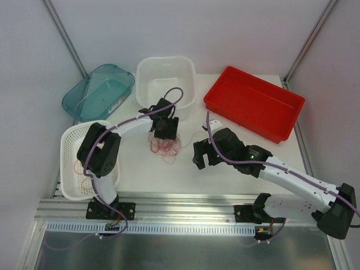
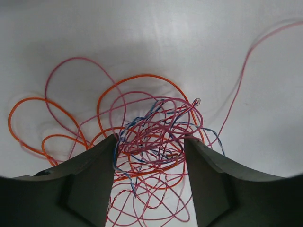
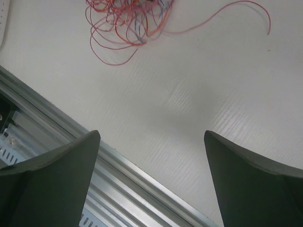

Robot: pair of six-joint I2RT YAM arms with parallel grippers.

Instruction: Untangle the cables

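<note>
Dark grey fingers of the left gripper (image 2: 149, 141) are shown apart, straddling the core of the thin red-orange, pink and blue cables (image 2: 156, 118) tangled on the white table (image 2: 142, 28); the right gripper (image 3: 151, 135), spread wide, is held well right of that tangle.

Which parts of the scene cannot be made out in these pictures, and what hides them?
Top view: the left gripper covers the top of the tangle of thin red-orange cables.
Left wrist view: its dark fingers and the bottom edge hide the tangle's lower part.
Right wrist view: the top edge cuts the tangle off.
</note>
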